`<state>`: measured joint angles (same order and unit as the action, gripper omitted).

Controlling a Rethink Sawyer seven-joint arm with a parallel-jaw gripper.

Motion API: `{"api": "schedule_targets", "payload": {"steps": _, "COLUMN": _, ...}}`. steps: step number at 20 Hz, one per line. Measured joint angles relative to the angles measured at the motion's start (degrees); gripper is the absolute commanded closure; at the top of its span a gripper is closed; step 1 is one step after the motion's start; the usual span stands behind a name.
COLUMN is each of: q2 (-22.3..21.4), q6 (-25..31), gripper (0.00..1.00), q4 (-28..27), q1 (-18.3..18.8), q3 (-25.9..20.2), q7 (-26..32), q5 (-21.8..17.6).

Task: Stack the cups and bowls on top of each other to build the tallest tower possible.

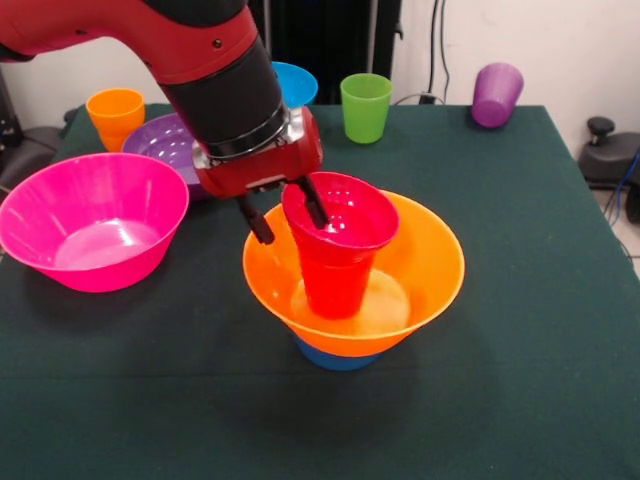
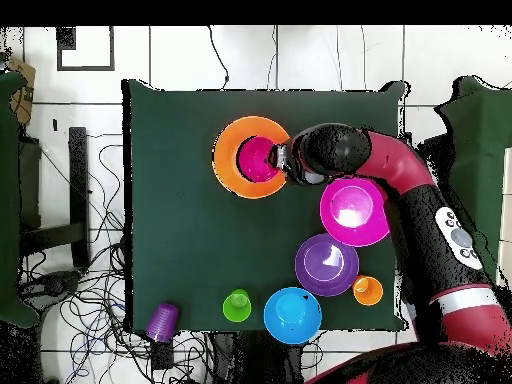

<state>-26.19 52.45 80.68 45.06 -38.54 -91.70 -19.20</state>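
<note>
Open and straddling the rim of the small shiny red plastic bowl [image 1: 340,212], the gripper [image 1: 285,212] has one dark finger inside the bowl and the other outside its wall, in the middle of the front view. That red bowl sits on top of the translucent red-orange plastic cup [image 1: 336,282], which stands upright inside the large shiny orange plastic bowl [image 1: 425,265]. Under the orange bowl, a small light-blue plastic bowl [image 1: 335,358] shows as the tower's base. At left lies the large pink plastic bowl [image 1: 92,220], with the medium purple plastic bowl [image 1: 165,140] just behind it. Along the upper edge stand the yellow-orange plastic cup [image 1: 115,115], the medium blue plastic bowl [image 1: 297,83] and the green plastic cup [image 1: 365,107]. A purple plastic cup [image 1: 496,94] lies tipped at upper right.
</note>
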Motion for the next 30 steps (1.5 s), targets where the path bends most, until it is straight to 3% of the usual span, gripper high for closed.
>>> {"api": "schedule_targets", "payload": {"steps": 14, "q2": -5.0, "q6": 0.65, "gripper": 0.0, "q4": 0.04, "q1": -0.35, "q3": 1.73, "q7": 0.0, "q5": 0.45}}
{"api": "schedule_targets", "payload": {"steps": 30, "q2": -9.97, "q6": 11.02, "gripper": 0.0, "q4": 0.32, "q1": -0.37, "q3": 1.89, "q7": 0.0, "q5": 5.81}}
